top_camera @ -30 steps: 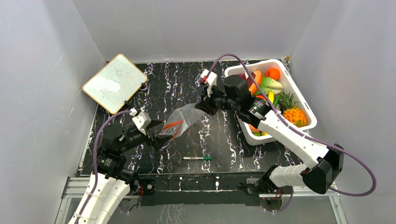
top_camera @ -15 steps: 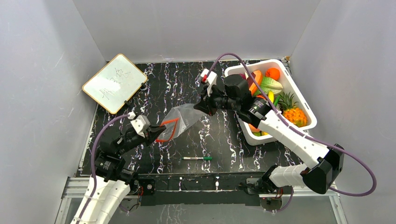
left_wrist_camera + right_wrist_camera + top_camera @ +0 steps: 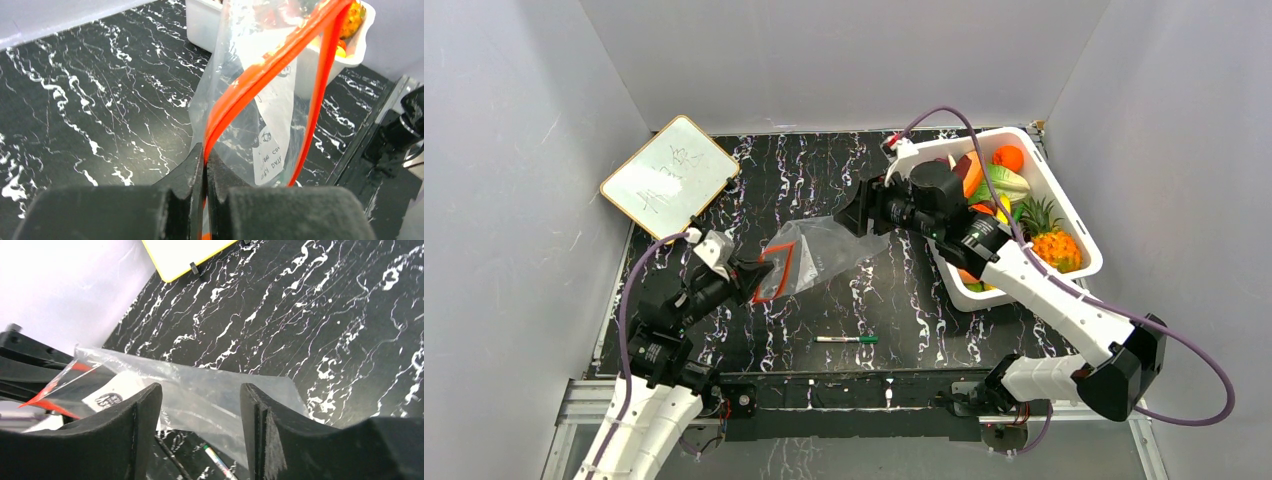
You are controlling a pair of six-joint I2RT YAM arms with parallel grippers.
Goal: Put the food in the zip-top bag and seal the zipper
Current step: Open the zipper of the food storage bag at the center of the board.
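Lighting is bright, even and diffuse from above, casting only soft shadows on the black marbled table (image 3: pixel 824 190) in the top view, with specular glare on the zip-top bag (image 3: pixel 240 30) at upper centre of the left wrist view and a soft-focus foreground along both wrist views' lower edges.

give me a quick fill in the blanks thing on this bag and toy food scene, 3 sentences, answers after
1. The left gripper pinches the zip-top bag by its orange-red ____.
2. The right gripper, clamping nothing, is ____.
3. The toy food all sits in the white tub, so the bag is ____.
Answers: zipper, open, empty.
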